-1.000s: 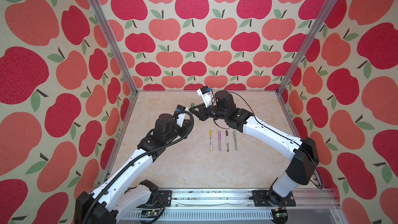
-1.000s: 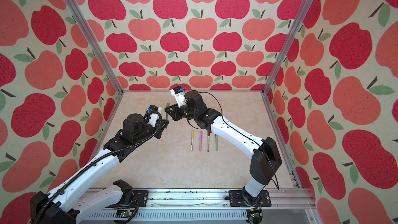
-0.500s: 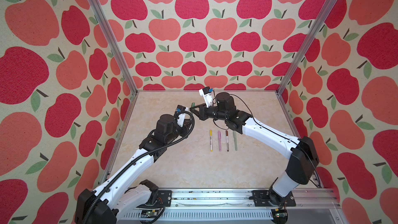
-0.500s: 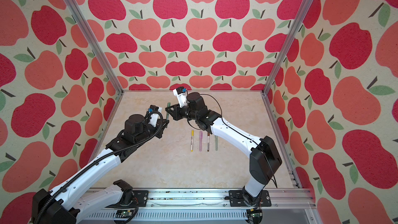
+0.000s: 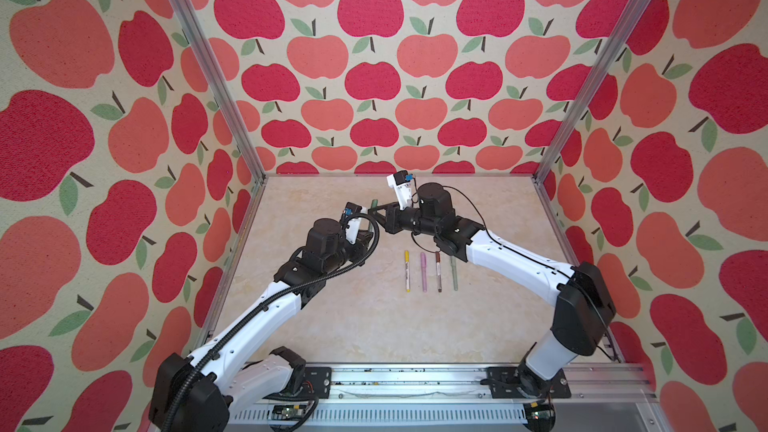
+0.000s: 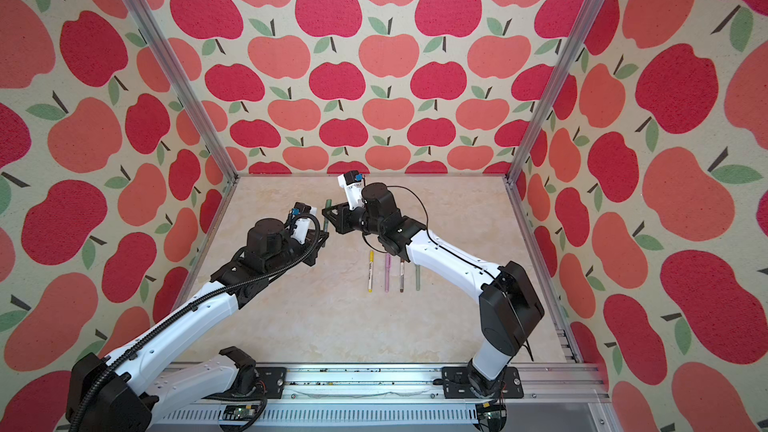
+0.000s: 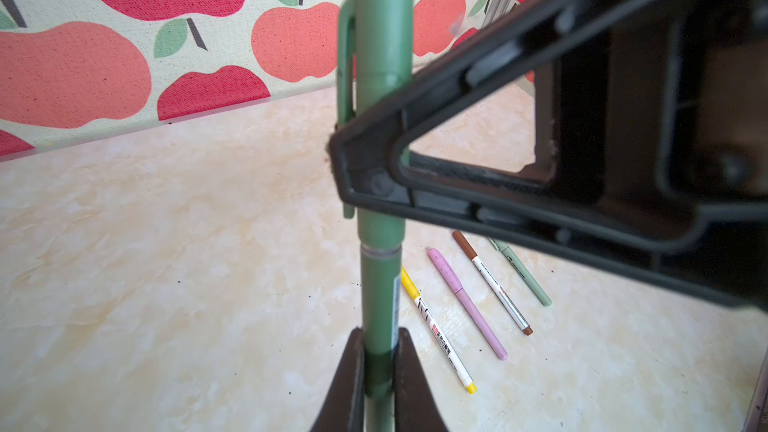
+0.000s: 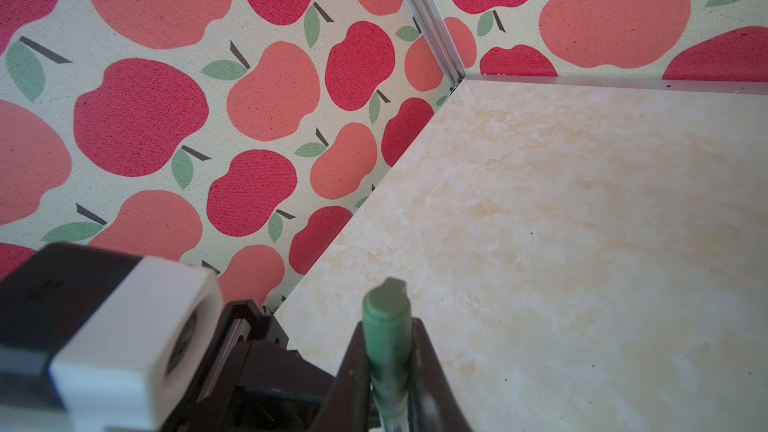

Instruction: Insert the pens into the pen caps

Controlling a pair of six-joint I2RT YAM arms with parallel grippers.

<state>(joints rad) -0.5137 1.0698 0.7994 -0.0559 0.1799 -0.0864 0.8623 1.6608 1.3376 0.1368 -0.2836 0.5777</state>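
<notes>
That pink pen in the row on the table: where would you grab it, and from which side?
I'd take the pink pen by the middle of its barrel, coming straight down from above and squeezing across its slim width. It lies flat on the table, so only its top and sides are free. The yellow pen and brown pen lie close alongside, so the gaps are tight.

The dark green pen (image 7: 380, 297) and its cap (image 7: 382, 47) look like smooth, matt plastic. The table (image 5: 374, 326) is marbled and faintly glossy; the walls (image 5: 374, 76) from nine to three o'clock look like woven cloth.
</notes>
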